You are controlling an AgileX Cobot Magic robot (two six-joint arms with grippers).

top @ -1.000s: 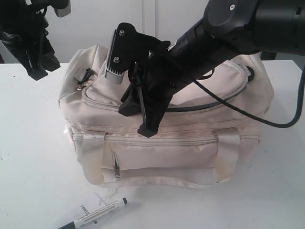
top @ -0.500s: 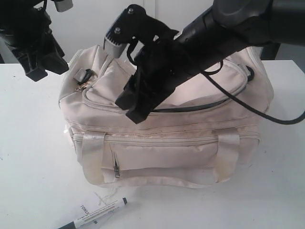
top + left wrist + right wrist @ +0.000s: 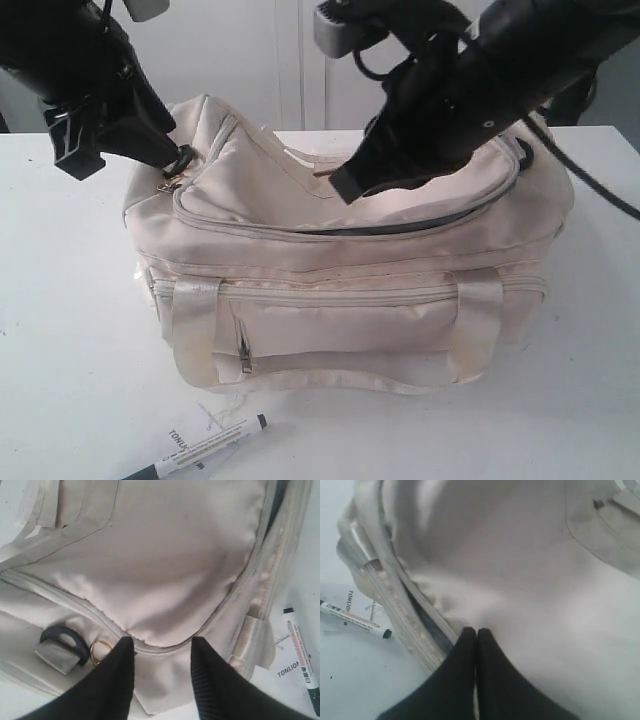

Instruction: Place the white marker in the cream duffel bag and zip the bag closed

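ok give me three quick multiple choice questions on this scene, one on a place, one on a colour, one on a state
1. Where is the white marker?
A) on the table in front of the cream duffel bag
B) inside that bag
C) on top of that bag

2. What colour is the marker's cap?
A) red
B) blue
C) black

3. The right end effector is:
A) wide open
B) shut
C) around the marker

Answers: 1 A, it lies on the tabletop before the bag; 2 C, the cap end is black; 3 B, its wrist view shows no gap between the fingers.
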